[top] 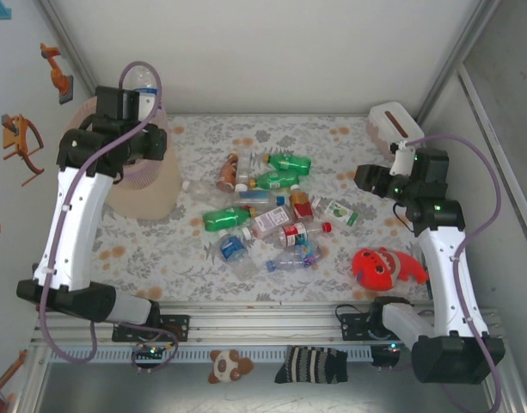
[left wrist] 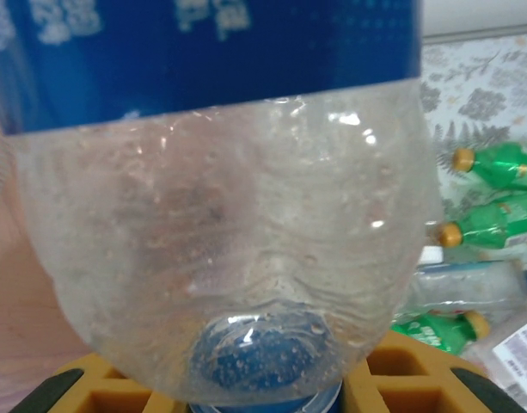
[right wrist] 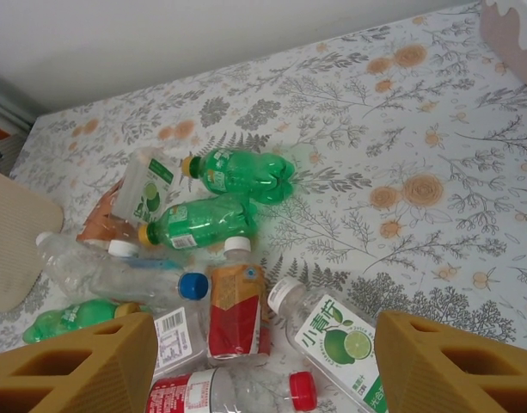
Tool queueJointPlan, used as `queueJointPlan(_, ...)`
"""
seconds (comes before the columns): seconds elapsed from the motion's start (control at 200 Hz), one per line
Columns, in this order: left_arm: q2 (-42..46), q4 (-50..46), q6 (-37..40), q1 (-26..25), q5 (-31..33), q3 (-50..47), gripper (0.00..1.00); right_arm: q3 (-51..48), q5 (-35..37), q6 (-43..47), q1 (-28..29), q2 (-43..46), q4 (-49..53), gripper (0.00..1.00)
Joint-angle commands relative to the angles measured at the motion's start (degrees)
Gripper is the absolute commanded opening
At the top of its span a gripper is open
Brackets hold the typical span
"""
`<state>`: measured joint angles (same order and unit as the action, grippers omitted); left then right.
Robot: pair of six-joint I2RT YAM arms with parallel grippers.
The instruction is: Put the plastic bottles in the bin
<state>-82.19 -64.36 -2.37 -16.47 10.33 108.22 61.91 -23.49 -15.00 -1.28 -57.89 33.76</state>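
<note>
My left gripper (top: pixel 132 101) is shut on a clear plastic bottle (top: pixel 144 81) with a blue label, held up over the pale-pink bin (top: pixel 151 185) at the far left. In the left wrist view the bottle (left wrist: pixel 220 249) is close up, its blue cap between the yellow fingers (left wrist: pixel 401 379). Several more bottles (top: pixel 263 211), green, clear and brownish, lie in a heap mid-table. My right gripper (top: pixel 366 179) hangs open just right of the heap. Below its spread fingers (right wrist: pixel 456 361) lie a lime-label bottle (right wrist: pixel 332 340) and a red-and-orange one (right wrist: pixel 235 310).
A red round toy (top: pixel 382 267) lies near the right arm's base. A white-pink tissue box (top: pixel 392 125) stands at the back right. A striped sock (top: pixel 310 366) and a small plush (top: pixel 224 366) rest on the front rail. Walls close in both sides.
</note>
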Motion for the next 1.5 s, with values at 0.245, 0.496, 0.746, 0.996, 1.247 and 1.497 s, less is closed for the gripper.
queueJointPlan(0.245, -9.36, -9.59, 12.48, 12.65, -7.4, 5.75, 0.0, 2.89, 1.59, 1.06, 0.49, 1.21, 0.77, 0.67)
queueJointPlan(0.496, -13.68, -10.22, 19.24, 16.08, -9.65, 2.04, 0.0, 4.01, 3.36, 2.23, 0.51, 1.46, 2.08, 0.67)
queueJointPlan(0.746, -17.29, -10.18, 19.06, 17.18, -8.96, -0.94, 0.01, 3.62, 3.31, 1.82, 0.49, 0.96, 1.49, 0.67)
queueJointPlan(0.996, -20.93, -9.04, 19.44, 17.61, -7.48, -2.83, 0.05, 3.98, 3.58, 2.27, 0.49, 0.83, 1.67, 0.67)
queueJointPlan(1.247, -23.03, -9.73, 18.16, 17.69, -7.79, 1.24, 0.09, 3.7, 3.7, 2.19, 0.51, 0.76, 1.48, 0.67)
queueJointPlan(1.497, -20.7, -9.73, 16.58, 17.8, -6.81, 9.18, 0.11, 3.75, 3.37, 1.75, 0.53, -0.03, 0.63, 0.67)
